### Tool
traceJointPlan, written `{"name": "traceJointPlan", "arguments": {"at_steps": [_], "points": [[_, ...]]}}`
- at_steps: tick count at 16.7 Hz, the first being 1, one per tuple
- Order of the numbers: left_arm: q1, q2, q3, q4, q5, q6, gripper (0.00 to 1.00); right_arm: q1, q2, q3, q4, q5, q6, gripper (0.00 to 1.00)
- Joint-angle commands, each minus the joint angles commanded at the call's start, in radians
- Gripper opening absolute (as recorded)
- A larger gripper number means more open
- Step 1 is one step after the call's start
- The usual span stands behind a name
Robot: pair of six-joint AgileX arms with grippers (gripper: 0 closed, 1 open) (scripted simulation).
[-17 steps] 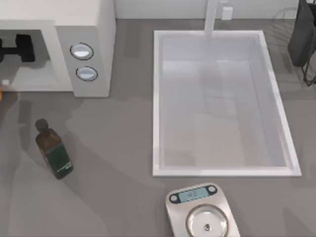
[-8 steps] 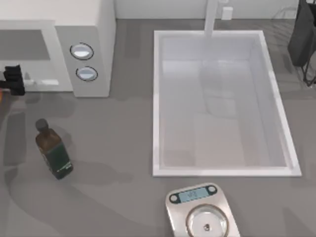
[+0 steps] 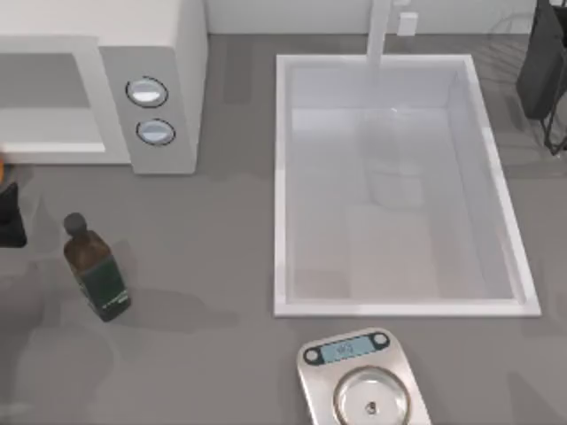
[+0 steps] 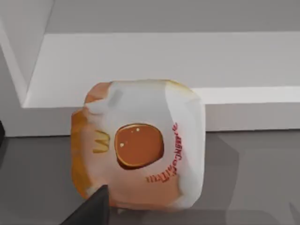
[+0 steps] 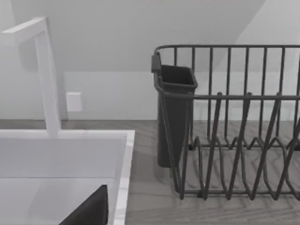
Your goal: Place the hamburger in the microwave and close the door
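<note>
Seen from above, the microwave (image 3: 102, 84) sits at the far left with its cavity exposed and the door out of sight, while my left gripper (image 3: 11, 217) is a dark shape cut off at the left edge near a green bottle (image 3: 96, 273); whether its jaws are open I cannot tell. From the left wrist, the wrapped hamburger (image 4: 138, 145) rests on the grey table (image 4: 262, 178) just before the microwave's open front. From the right wrist, a dark dish rack (image 5: 229, 126) stands right of the white sink (image 5: 65, 159), that arm's jaws likewise unreadable.

Bright, even light; faint soft shadows throughout.
</note>
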Motion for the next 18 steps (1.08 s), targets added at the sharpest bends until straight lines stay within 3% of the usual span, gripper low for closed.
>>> {"name": "traceJointPlan", "arguments": {"at_steps": [8, 18], "points": [[-0.003, -0.026, 0.001, -0.027, 0.001, -0.003, 1.0, 0.0, 0.0, 0.0, 0.0, 0.0, 0.0, 1.0], [-0.003, -0.278, 0.082, -0.371, -0.003, -0.004, 1.0, 0.0, 0.0, 0.0, 0.0, 0.0, 0.0, 1.0]]}}
